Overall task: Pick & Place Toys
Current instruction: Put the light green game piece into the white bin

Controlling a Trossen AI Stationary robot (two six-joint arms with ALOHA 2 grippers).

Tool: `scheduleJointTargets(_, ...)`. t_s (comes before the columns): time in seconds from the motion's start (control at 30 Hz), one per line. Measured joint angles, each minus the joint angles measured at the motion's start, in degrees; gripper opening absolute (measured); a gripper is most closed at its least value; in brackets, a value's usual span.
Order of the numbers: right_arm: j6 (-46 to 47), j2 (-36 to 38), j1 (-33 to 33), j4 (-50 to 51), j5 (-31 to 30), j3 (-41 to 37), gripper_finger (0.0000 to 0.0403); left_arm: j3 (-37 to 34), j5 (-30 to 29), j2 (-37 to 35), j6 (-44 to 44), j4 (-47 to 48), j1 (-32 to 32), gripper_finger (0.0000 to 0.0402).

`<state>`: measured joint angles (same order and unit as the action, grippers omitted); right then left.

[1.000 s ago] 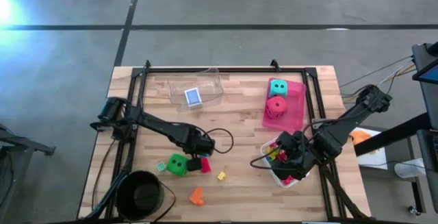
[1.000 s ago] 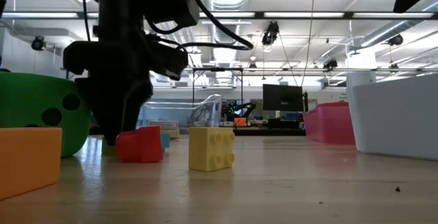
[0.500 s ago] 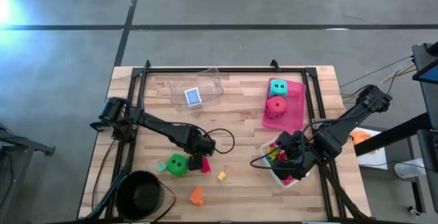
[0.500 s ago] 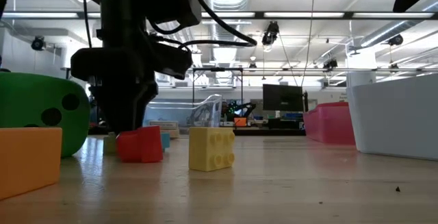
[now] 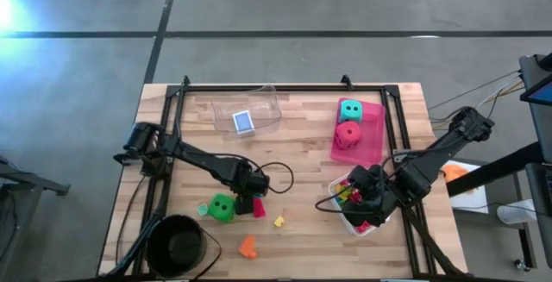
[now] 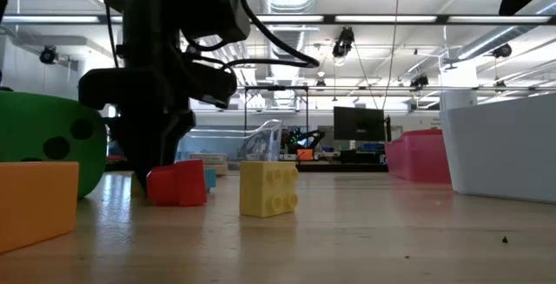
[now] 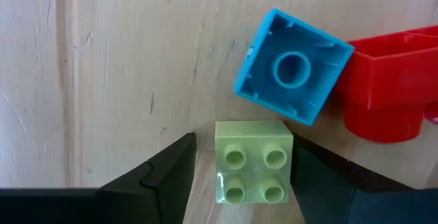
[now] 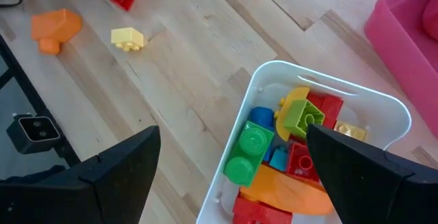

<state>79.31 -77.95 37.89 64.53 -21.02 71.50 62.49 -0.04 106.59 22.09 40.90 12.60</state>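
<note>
Two matte black jointed arms; left arm (image 5: pixel 194 156) slim, trailed by a looping black cable (image 5: pixel 278 178); right arm (image 5: pixel 431 157) bulkier at the wrist; flat, angular black plastic fingers (image 7: pixel 161 176) on both

Four cams. Overhead one straight down on the whole table (image 5: pixel 293 135). Low one at tabletop level, facing the room, right up against the yellow brick (image 6: pixel 268 188) and red brick (image 6: pixel 178 184). Left wrist cam super close over a pale green brick (image 7: pixel 253 170). Right wrist cam higher, over the white tray (image 8: pixel 274 77), sharing that yellow brick.
</note>
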Motion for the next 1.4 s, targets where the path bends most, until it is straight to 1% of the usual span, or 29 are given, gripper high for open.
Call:
scheduleJointTargets(0.1,0.02,0.0,0.0,0.0,0.0,0.0,0.0361,-0.05,0.03,0.0,0.06,-0.03,0.0,0.0208)
scheduleJointTargets(0.27,0.04,0.0,0.0,-0.02,0.0,0.13,0.0361,-0.1,0.48,-0.04,0.41,0.09,0.0,0.0134)
scheduleJointTargets(0.4,0.07,0.0,0.0,-0.02,0.0,0.13,0.0361,-0.1,0.76,-0.03,0.84,0.1,-0.02,0.0136)
scheduleJointTargets(0.5,0.09,0.0,0.0,-0.05,0.0,0.13,0.0361,0.21,1.46,0.0,2.84,0.54,-0.02,0.0136)
scheduleJointTargets(0.63,-0.08,0.0,-0.01,-0.37,-0.01,0.14,0.0361,1.37,4.13,-0.26,5.43,4.16,0.08,0.0136)
scheduleJointTargets(0.73,-1.7,0.0,-0.02,-0.45,-0.19,0.73,0.0361,2.79,4.26,-1.62,6.08,5.65,0.13,0.0136)
scheduleJointTargets(0.8,-2.64,0.0,0.0,-0.46,-1.44,1.55,0.0361,3.4,3.84,-3.17,7.39,6.11,0.01,0.0136)
scheduleJointTargets(0.9,-4.39,-0.02,0.47,-0.61,-5.01,3.55,0.0361,3.63,3.66,-5.6,10.08,6.22,0.04,0.0136)
scheduleJointTargets(1.07,-10.4,0.0,0.87,-1.18,-9.68,7.54,0.0361,3.92,3.66,-12.29,13.59,5.36,0.04,0.0136)
scheduleJointTargets(1.17,-16.96,-0.02,0.9,-4.03,-12.71,9.31,0.0361,3.92,3.66,-16.53,18.17,3.8,0.04,0.0136)
scheduleJointTargets(1.27,-26.3,-0.57,0.87,-8.56,-16.54,11.3,0.0361,3.92,3.76,-20.36,24.04,-1.2,-0.29,0.0136)
scheduleJointTargets(1.4,-39.73,-2.81,0.83,-14.02,-21.96,14.46,0.036,3.92,3.86,-24.4,28.59,-12.13,-0.82,0.0136)
